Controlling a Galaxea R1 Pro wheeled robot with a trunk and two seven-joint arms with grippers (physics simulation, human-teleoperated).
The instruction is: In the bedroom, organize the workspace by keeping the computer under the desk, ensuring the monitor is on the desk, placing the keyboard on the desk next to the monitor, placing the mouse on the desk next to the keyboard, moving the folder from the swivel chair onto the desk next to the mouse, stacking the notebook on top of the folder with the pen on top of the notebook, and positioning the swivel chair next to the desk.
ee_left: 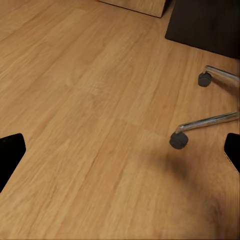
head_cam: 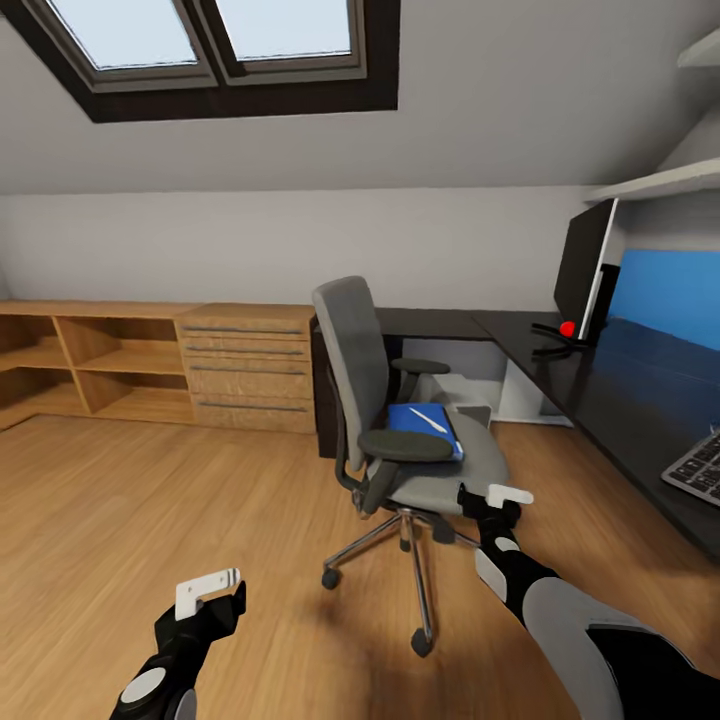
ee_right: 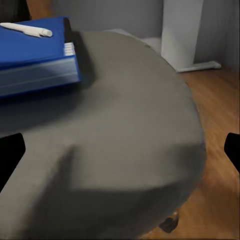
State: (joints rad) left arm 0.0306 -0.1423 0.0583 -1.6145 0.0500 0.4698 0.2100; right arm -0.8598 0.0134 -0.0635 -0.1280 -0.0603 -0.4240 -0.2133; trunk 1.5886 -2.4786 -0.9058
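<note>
From the head camera I see the swivel chair (head_cam: pixel 400 400) standing on the wood floor (head_cam: pixel 150 520) at about 12 o'clock, well apart from the desk (head_cam: pixel 620 390), which runs along my 2 to 3 o'clock. The blue folder (head_cam: pixel 420 425) lies flat on the chair's seat with the white pen (head_cam: pixel 428 420) resting on top of it. The monitor (head_cam: pixel 583 270) stands upright on the desk at 2 o'clock, and one end of the keyboard (head_cam: pixel 698 468) shows on the desk at 3 o'clock.

My right gripper (head_cam: pixel 492 500) hovers just beside the seat's front edge, its jaws spread apart and holding nothing. My left gripper (head_cam: pixel 208 595) hangs low at 7 o'clock over bare floor, jaws likewise apart and empty, near the chair's chrome legs and castors (ee_left: pixel 178 140).
</note>
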